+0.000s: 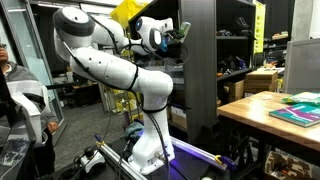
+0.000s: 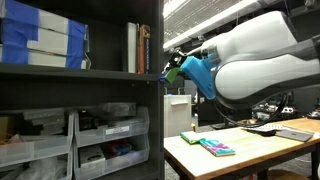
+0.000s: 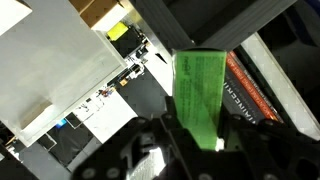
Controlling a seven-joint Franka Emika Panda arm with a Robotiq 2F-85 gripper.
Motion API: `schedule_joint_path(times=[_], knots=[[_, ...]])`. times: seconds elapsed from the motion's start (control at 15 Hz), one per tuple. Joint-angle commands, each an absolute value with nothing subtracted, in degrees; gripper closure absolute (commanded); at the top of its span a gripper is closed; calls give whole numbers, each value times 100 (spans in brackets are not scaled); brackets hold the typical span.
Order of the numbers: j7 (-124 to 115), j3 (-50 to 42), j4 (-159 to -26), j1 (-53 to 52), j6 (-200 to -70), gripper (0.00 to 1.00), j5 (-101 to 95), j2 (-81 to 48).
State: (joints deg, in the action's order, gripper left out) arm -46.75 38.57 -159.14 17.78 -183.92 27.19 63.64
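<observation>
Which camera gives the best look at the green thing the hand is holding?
The wrist view: the green thing fills the centre, pinched by the hand. In an exterior view it is a small green patch at the edge of the shelf; in an exterior view showing the whole arm, barely a speck.

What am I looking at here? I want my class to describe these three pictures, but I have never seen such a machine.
It is a white robot arm with two fingers at its tip. Two pictures come from cameras standing in the room. The third comes from a camera on the wrist, looking along the fingers. They are shut on a green object, perhaps a slim book, held at a dark shelf beside standing books. On the wooden table nearby lie colourful books.
</observation>
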Motion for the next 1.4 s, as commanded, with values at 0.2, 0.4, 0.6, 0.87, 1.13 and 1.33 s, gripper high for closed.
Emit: schedule_joint_path(times=[0.2, 0.4, 0.6, 0.87, 1.13, 1.33], knots=[[-4674, 3730, -15435, 1962, -18822, 88, 2314, 5482], [-4579, 3389, -15123, 1986, -18914, 88, 2203, 4912], [-4471, 3059, -14707, 2009, -18895, 88, 2103, 4385], [-4267, 2751, -14049, 2171, -18839, 88, 2025, 3439], [-4207, 2768, -13458, 2440, -18656, 88, 2008, 2763], [-4268, 3205, -13248, 3326, -18410, 88, 1973, 2645]])
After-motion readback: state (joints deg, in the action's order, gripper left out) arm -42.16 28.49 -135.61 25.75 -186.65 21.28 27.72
